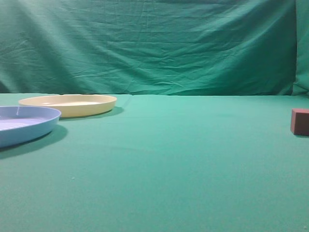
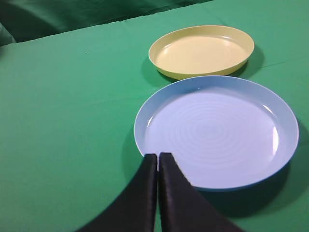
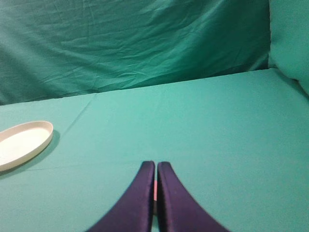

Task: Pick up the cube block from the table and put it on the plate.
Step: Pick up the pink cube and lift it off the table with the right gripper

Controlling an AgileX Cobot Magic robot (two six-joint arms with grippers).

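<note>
Here, the green table [image 1: 159,164] fills the frame; the blue plate [image 1: 24,124] and yellow plate [image 1: 70,104] sit far left, the cube block [image 1: 300,121] at right edge, while left gripper [image 2: 158,162] and right gripper [image 3: 155,169] hover with jaws closed, empty

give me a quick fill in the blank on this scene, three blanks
1. The cube block sits on the ____ cloth of the table.
2. Beside the yellow plate lies a light ____ plate.
3. The left gripper has its fingers ____.

Missing words: green; blue; shut
</note>
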